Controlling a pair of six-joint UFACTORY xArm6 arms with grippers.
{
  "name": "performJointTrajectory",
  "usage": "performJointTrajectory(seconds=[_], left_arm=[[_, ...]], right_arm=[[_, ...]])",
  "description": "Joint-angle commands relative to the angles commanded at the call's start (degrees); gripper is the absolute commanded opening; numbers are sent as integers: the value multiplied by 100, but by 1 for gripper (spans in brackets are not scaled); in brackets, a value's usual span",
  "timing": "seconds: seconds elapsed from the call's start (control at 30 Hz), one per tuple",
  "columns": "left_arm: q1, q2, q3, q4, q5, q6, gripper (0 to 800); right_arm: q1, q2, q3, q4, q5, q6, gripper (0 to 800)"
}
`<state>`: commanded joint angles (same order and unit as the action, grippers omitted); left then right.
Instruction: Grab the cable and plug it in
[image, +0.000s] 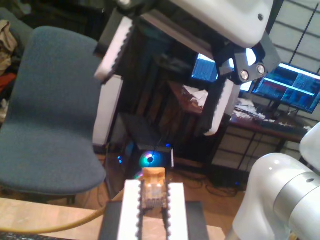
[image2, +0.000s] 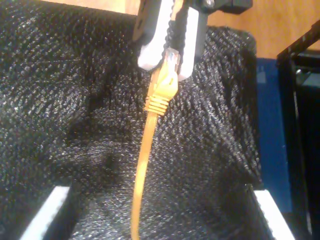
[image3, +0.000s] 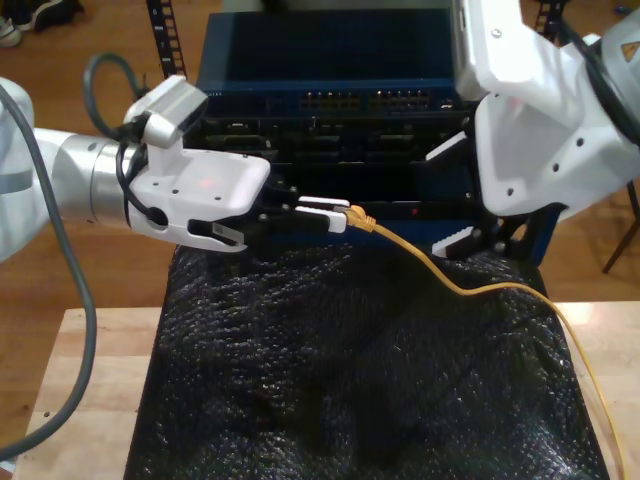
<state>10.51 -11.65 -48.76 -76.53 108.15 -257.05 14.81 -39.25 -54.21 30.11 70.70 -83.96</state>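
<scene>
First gripper (image3: 335, 216) clamped on the cable (image3: 470, 288) just behind its clear plug (image: 153, 186), held level above the rear edge of the black foam mat (image3: 330, 380), plug end pointing toward the second gripper (image3: 462, 195). Second gripper spread wide, nothing between its pads (image: 114, 50), just beyond the plug and above the mat's rear edge. Cable sags from the grip across the mat, then runs off along the mat's edge at the exterior view's right. Dark equipment rack (image3: 330, 90) stands behind the mat.

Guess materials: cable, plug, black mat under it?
Cable: yellow-orange jacket, smooth, likely soft plastic; it bends freely. Plug: clear hard plastic, see-through, held in my first gripper. Black mat: glinting, pebbled surface, probably foam or wrinkled plastic sheet.
</scene>
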Motion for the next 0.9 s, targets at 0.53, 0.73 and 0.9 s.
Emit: performJointTrajectory(seconds=[0.53, 0.73, 0.9], left_arm=[[18, 114, 9, -396, 607, -756, 2], [149, 396, 35, -835, 1037, -1002, 2], [176, 545, 18, -870, 1310, -1424, 2]], right_arm=[[949, -422, 308, -18, -1090, -897, 753], [967, -624, 466, -9, -1319, -1116, 755], [976, -844, 624, 0, -1512, -1152, 755]])
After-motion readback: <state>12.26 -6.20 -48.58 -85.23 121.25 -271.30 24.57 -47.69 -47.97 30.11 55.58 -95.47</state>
